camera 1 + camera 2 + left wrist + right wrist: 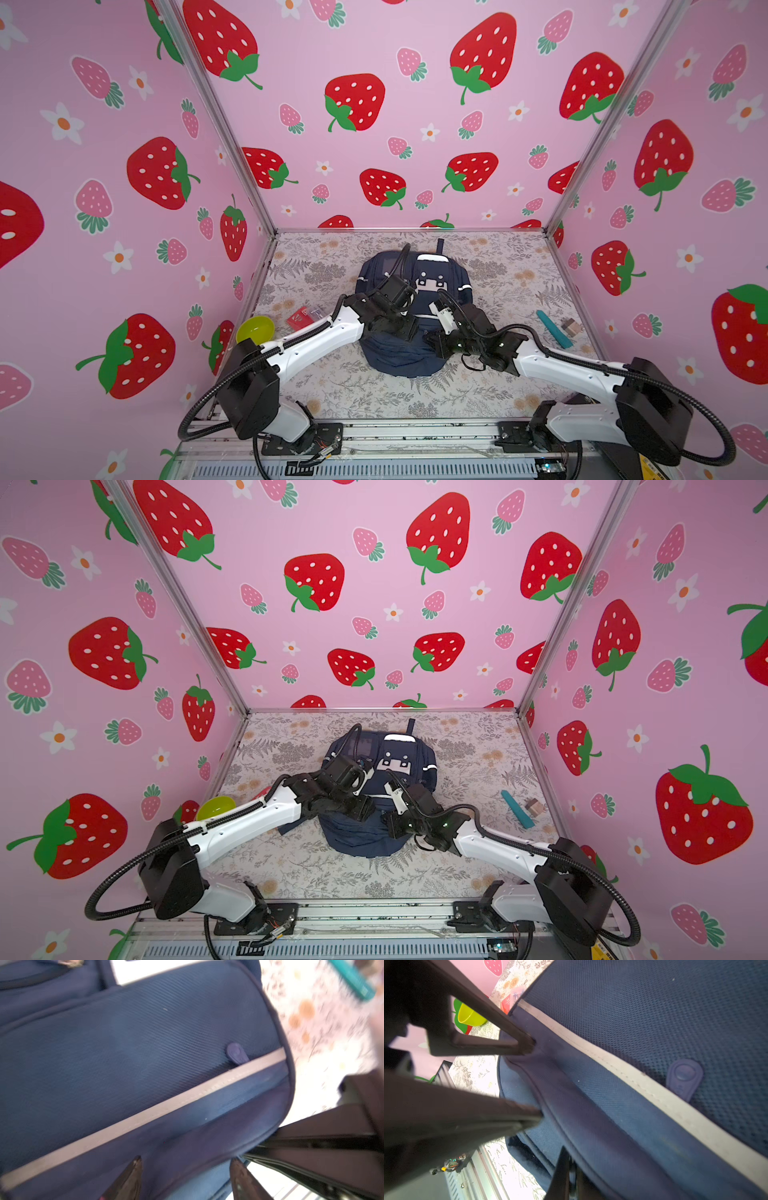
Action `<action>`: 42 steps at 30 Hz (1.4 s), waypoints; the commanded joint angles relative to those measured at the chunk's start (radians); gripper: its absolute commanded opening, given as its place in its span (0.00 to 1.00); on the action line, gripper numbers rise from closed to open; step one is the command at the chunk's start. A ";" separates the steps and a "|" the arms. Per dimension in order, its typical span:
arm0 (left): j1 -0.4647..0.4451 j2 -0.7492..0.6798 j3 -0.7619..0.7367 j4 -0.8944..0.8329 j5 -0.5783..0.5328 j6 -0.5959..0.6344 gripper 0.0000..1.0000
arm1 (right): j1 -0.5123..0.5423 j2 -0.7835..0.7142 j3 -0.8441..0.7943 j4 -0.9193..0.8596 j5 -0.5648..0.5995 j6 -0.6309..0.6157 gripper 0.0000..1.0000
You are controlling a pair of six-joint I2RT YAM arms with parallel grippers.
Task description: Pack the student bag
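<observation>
The student bag (409, 359) (359, 841), a navy backpack with grey stripes, lies flat mid-table in both top views. Both grippers are down at its near end. My left gripper (186, 1162) (409, 330) is open, and its two fingertips straddle the fabric below a grey stripe (166, 1105). From the right wrist view the left gripper (535, 1078) straddles the bag's edge seam. My right gripper (569, 1159) (434, 347) is shut, pinching a fold of the bag's fabric along the seam. A rubber zip pull (683, 1078) (236, 1053) lies beside the stripe.
A yellow-green bowl (255, 330) (471, 1016) and a red packet (299, 318) sit left of the bag. A teal stick (554, 328) (353, 978) and a small brown block (571, 326) lie to its right. Strawberry-print walls enclose three sides.
</observation>
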 commanded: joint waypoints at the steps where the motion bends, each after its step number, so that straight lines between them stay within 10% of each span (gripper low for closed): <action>1: 0.172 -0.090 0.031 -0.043 0.049 -0.152 0.73 | -0.006 -0.036 -0.003 -0.045 0.026 0.025 0.00; 7: 0.465 0.008 0.025 -0.012 0.383 -0.243 0.62 | -0.005 -0.066 -0.009 -0.071 0.031 0.026 0.00; 17: 0.483 0.197 0.056 0.176 0.514 -0.364 0.56 | 0.015 -0.053 0.025 -0.093 0.032 0.036 0.00; 26: 0.481 0.196 -0.063 0.391 0.630 -0.488 0.04 | 0.063 0.004 0.102 -0.132 0.061 0.019 0.00; 42: 0.383 -0.086 -0.395 0.713 0.440 -0.825 0.00 | 0.105 0.367 0.465 -0.139 0.088 0.044 0.00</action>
